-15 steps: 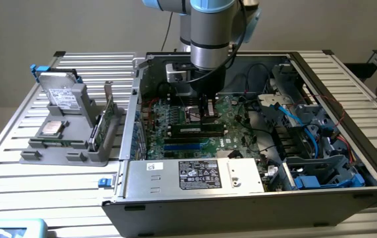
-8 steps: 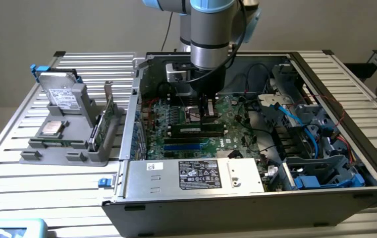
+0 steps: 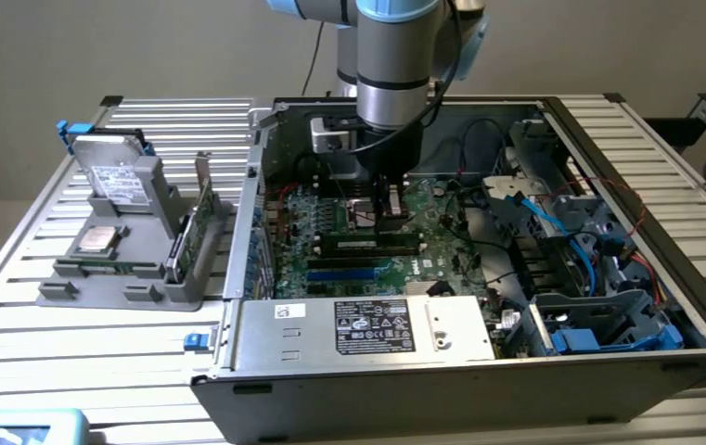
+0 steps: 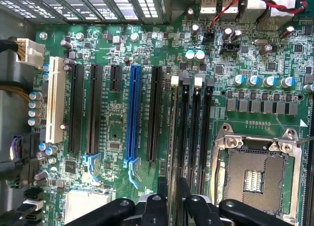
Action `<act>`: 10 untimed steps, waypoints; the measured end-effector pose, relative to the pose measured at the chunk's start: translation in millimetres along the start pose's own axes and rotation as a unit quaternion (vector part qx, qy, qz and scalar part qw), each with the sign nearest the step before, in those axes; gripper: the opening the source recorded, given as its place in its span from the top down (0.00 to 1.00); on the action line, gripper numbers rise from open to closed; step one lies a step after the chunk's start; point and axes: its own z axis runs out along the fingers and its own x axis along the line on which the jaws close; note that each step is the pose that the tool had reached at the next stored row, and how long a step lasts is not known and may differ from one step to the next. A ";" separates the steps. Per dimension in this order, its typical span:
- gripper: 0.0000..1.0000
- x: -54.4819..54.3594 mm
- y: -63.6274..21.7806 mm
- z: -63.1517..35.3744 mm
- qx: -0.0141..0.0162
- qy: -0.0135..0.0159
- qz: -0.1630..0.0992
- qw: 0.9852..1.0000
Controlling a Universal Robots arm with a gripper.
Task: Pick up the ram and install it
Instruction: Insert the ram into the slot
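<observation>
The ram [image 4: 173, 137] stands on edge in a memory slot of the green motherboard [image 4: 117, 132] inside the open computer case [image 3: 452, 408], the jaws slightly spread astride one end.

So the case [image 3: 452, 400] sits open on the table [image 3: 81, 352], motherboard [image 3: 442, 219] flat inside it. The gripper [image 4: 172, 189] hangs inside the case, right over the ram [image 4: 172, 137], which stands on edge in a slot mid-case. The power supply [image 3: 371, 326] runs along the case's near edge; the parts stand [image 3: 130, 278] is outside the case, on the exterior view's left.
</observation>
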 end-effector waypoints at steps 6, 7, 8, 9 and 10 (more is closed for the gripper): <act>0.78 0.1 0.0 -0.4 0.000 0.001 0.000 1.000; 0.78 0.1 0.0 -0.3 0.000 0.001 0.000 1.000; 0.78 0.1 0.0 -0.3 0.000 0.002 0.000 1.000; 0.78 0.1 0.0 -0.4 0.000 0.002 0.000 1.000; 0.76 0.1 0.0 -0.4 0.000 0.002 0.000 1.000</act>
